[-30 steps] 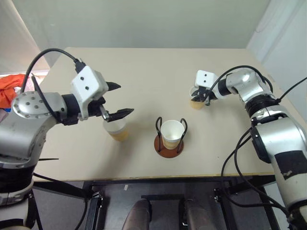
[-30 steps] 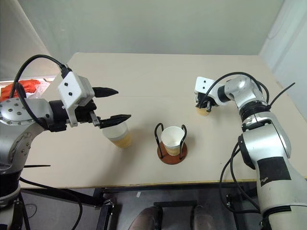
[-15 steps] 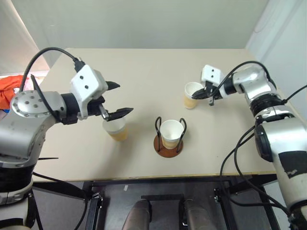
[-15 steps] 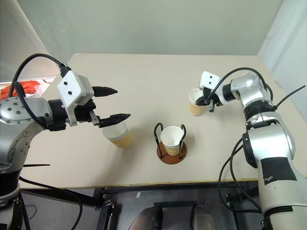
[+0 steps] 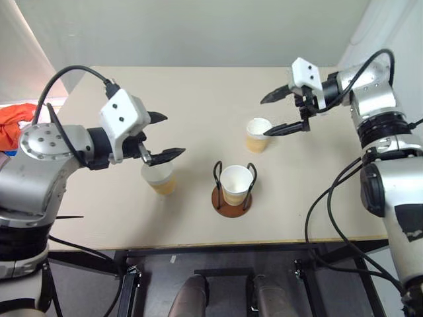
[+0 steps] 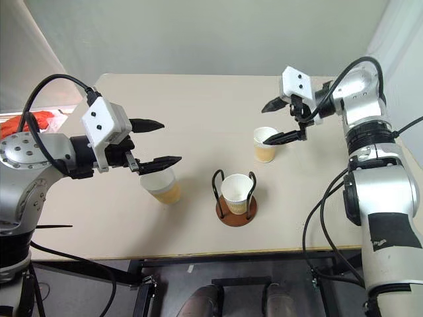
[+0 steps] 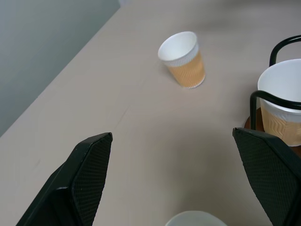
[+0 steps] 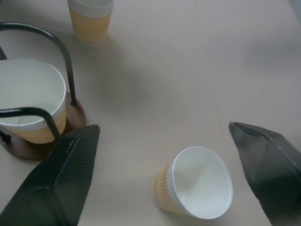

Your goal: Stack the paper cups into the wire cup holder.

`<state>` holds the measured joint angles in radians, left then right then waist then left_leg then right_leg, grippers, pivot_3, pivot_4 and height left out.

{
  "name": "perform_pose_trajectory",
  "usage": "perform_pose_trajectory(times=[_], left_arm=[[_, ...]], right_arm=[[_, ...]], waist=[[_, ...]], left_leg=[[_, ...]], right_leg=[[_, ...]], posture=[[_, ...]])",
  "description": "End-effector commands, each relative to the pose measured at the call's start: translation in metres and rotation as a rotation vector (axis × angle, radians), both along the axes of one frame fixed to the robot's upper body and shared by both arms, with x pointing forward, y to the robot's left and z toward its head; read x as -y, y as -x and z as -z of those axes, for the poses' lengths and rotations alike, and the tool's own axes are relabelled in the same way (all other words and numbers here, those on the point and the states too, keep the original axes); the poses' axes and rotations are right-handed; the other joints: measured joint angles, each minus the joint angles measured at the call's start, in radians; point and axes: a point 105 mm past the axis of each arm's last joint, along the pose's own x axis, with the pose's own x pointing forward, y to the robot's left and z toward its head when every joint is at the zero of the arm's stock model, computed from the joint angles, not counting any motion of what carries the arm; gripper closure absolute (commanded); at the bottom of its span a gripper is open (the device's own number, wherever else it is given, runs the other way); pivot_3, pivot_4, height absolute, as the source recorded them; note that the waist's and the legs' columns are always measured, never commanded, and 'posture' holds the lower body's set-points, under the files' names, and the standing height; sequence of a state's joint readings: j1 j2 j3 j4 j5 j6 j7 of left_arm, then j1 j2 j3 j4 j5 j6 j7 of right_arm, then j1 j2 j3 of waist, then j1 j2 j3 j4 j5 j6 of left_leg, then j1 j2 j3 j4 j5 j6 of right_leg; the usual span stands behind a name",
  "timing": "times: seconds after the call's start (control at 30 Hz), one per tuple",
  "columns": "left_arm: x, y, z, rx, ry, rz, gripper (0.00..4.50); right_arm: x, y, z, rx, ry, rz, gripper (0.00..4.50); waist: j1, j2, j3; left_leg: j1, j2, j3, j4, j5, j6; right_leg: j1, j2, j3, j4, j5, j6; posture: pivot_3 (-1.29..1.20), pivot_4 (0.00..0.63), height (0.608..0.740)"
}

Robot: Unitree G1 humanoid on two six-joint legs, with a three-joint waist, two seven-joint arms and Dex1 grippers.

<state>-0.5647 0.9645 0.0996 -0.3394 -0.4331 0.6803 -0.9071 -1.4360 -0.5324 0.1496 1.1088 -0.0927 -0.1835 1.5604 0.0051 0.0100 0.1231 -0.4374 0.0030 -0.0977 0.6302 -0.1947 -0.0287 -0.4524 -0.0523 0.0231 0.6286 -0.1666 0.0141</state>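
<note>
No readable text, labels, brands or numbers anywhere: paper cups [image 5: 257, 135], wire cup holder [image 5: 232, 198] and tabletop [image 5: 198, 99] are all unmarked.

left claw [image 5: 162, 136] agape, right claw [image 5: 274, 113] agape

You have three tan paper cups with white rims and white insides, all upright on the table. One [image 5: 236, 185] sits inside the wire cup holder [image 5: 232, 201], a round reddish-brown disc with two thin black wire loops rising on either side of it. A second cup [image 5: 159, 177] stands to the holder's left, near it. The third [image 5: 258, 135] stands apart, beyond the holder and slightly right.
</note>
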Motion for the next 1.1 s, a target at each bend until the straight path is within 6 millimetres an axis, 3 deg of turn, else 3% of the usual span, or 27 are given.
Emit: perform_pose_trajectory(times=[0.03, 0.4, 0.53, 0.87, 1.0, 1.1], left_arm=[[0.006, 0.001, -0.010, 0.049, 0.004, 0.024, 0.00], [0.005, 0.005, -0.009, 0.047, 0.000, 0.013, 0.00], [0.001, 0.007, -0.010, 0.050, -0.004, -0.005, 0.00], [0.001, 0.010, -0.011, 0.055, -0.005, -0.011, 0.00], [0.002, 0.010, -0.013, 0.061, 0.008, -0.002, 0.00], [0.004, 0.013, -0.018, 0.063, 0.015, 0.025, 0.00]], right_arm=[[-0.002, -0.007, 0.004, 0.046, 0.046, 0.047, 0.02], [0.000, -0.032, 0.057, 0.011, 0.163, 0.244, 0.02], [-0.001, -0.037, 0.067, 0.020, 0.168, 0.286, 0.92], [0.001, -0.041, 0.079, 0.012, 0.155, 0.336, 4.47], [0.006, -0.042, 0.075, 0.010, 0.126, 0.354, 4.47], [0.002, -0.035, 0.051, 0.001, 0.047, 0.276, 4.47]], waist=[[0.000, 0.000, 0.000], [0.000, 0.000, 0.000], [0.000, 0.000, 0.000], [0.001, 0.000, 0.000], [0.001, 0.000, 0.000], [0.002, 0.000, 0.000]], left_leg=[[0.000, 0.000, 0.000, 0.000, 0.000, 0.000], [0.000, 0.000, 0.000, 0.000, 0.000, 0.000], [0.000, 0.000, 0.000, 0.000, -0.001, 0.000], [0.000, 0.000, 0.000, 0.000, -0.004, -0.005], [0.000, 0.000, 0.000, 0.000, -0.006, -0.009], [-0.001, 0.000, 0.000, 0.000, -0.006, -0.009]], right_leg=[[0.000, 0.000, 0.000, 0.000, 0.000, 0.000], [0.000, 0.000, 0.000, 0.000, 0.000, 0.000], [-0.001, 0.000, 0.000, 0.000, 0.000, 0.000], [0.000, 0.000, 0.000, 0.000, 0.000, 0.000], [0.000, 0.000, 0.000, 0.001, 0.000, 0.001], [0.000, 0.000, 0.000, 0.000, 0.000, 0.001]], posture=[[0.00, 0.150, 0.740], [0.00, 0.150, 0.740], [0.00, 0.150, 0.740], [0.00, 0.150, 0.740], [0.00, 0.150, 0.740], [0.00, 0.150, 0.740]])
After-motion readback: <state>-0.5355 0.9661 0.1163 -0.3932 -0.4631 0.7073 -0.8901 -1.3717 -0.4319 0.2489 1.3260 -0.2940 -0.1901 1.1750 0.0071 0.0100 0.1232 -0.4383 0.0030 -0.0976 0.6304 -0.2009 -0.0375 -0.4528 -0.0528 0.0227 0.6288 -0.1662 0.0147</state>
